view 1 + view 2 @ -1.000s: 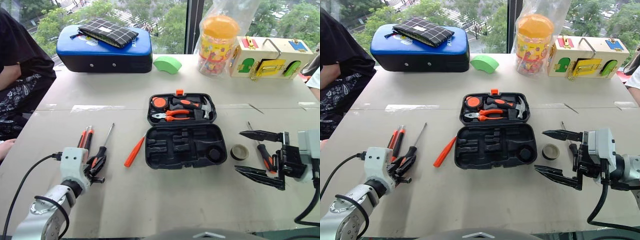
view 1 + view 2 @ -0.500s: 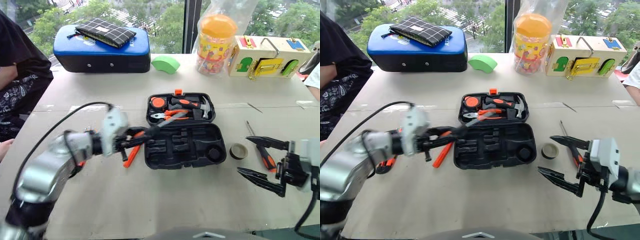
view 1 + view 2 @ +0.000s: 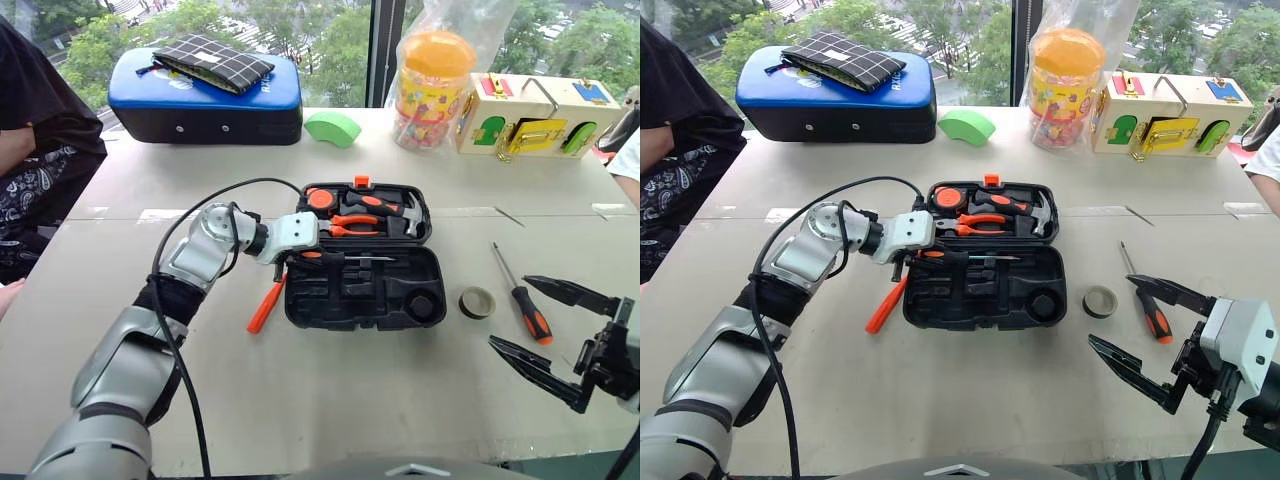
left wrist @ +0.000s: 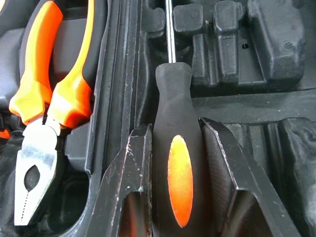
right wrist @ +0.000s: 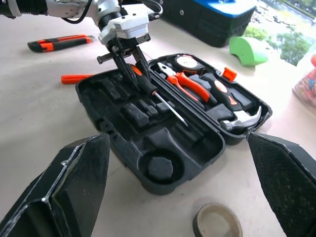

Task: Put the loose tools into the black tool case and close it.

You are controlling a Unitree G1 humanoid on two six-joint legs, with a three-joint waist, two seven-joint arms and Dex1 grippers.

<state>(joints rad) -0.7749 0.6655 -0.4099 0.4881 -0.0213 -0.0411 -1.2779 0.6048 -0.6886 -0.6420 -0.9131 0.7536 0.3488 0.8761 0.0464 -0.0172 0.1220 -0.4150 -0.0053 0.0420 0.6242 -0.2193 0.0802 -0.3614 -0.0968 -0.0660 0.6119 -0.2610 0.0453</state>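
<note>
left hand (image 3: 300, 255) gripped a black-and-orange screwdriver (image 3: 345, 258), its shaft lying crosswise over the black plastic tool case (image 3: 420, 300) at frame centre; right hand (image 3: 560, 335) gaped empty

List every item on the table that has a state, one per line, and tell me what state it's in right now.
black tool case: open, lid flat.
left gripper: shut on screwdriver, over the case's recesses.
right gripper: open, holding nothing.
second screwdriver: loose on the table.
tape roll: loose beside the case.
slim orange tool: loose beside the case.
pliers: seated in the case.
hammer: seated in the case.
wooden latch box: two doors ajar.
</note>
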